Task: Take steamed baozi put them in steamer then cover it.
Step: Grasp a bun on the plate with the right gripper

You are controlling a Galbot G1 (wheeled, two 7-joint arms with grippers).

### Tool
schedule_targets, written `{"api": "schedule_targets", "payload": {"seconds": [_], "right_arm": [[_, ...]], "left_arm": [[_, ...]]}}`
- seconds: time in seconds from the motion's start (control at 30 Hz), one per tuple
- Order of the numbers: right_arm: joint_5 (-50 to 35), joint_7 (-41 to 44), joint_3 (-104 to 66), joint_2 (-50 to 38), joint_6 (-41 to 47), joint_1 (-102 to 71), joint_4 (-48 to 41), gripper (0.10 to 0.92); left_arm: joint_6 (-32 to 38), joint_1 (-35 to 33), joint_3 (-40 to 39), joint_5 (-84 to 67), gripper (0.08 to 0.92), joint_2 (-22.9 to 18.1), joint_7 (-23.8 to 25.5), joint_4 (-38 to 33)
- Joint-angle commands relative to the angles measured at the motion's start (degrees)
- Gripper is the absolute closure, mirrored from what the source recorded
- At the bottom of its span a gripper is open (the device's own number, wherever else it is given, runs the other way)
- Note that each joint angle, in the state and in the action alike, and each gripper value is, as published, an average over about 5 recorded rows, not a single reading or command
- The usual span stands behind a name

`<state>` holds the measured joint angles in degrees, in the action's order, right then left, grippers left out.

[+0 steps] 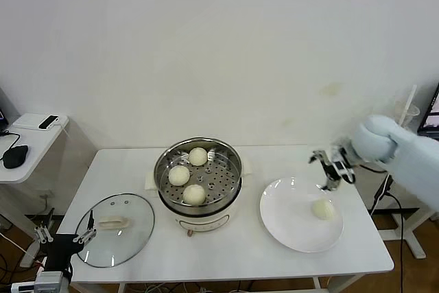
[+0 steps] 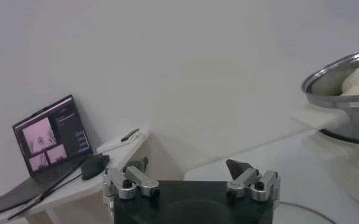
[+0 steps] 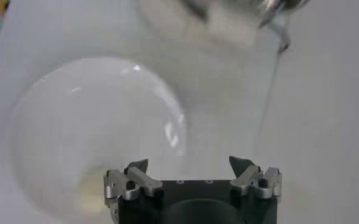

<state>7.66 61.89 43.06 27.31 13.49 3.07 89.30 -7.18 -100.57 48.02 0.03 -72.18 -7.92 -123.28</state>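
On the white table (image 1: 226,252) we see the steamer (image 1: 198,169) near the middle, its shiny basket sitting on the cream pot base. Three steamed baozi lie inside on the perforated floor — one toward the far side (image 1: 198,156), one at the left (image 1: 179,175), one at the near side (image 1: 194,194).

The fourth baozi (image 1: 323,209) lies on the white plate (image 1: 288,235), right of the steamer, toward the plate's right side. Our right gripper (image 1: 328,168) hangs over the far right part of the plate, just above and beyond that bun and not touching it; its jaws stand wide apart with nothing between them. In the right wrist view we see the same spread fingers (image 3: 136,173) over the plate (image 3: 75,122), and a pale yellowish patch at the plate's edge next to the gripper body may be the bun, though we cannot be sure.

The cover (image 1: 115,229) lies flat on the table at the near left, left of the steamer and apart from it, handle up. Our left gripper (image 1: 65,236) waits at the cover's near left rim — jaws parted and empty, as its wrist view also shows (image 2: 191,173). A laptop (image 2: 48,137) sits on the side table (image 1: 24,143) to the far left.
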Motion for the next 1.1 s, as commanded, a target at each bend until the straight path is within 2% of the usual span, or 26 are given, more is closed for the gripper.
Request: {"api": "schedule_targets", "payload": {"seconds": [0.03, 0.67, 1.1], "right_arm": [[6.7, 0.7, -21.0, -6.3, 0.3, -28.4, -0.8, 0.203], [6.9, -0.6, -16.9, 4.7, 0.8, -21.3, -10.2, 0.203], [7.7, -1.1, -14.1, 8.5, 1.5, -18.4, -14.2, 0.203]], "left_arm": [[0.0, -0.4, -0.4, 0.2, 0.177, 0.0, 0.0, 0.0], [0.1, -1.3, 0.4, 0.7, 0.177, -0.1, 0.0, -0.3], [0.0, -1.0, 0.4, 0.7, 0.177, -0.4, 0.1, 0.1]]}}
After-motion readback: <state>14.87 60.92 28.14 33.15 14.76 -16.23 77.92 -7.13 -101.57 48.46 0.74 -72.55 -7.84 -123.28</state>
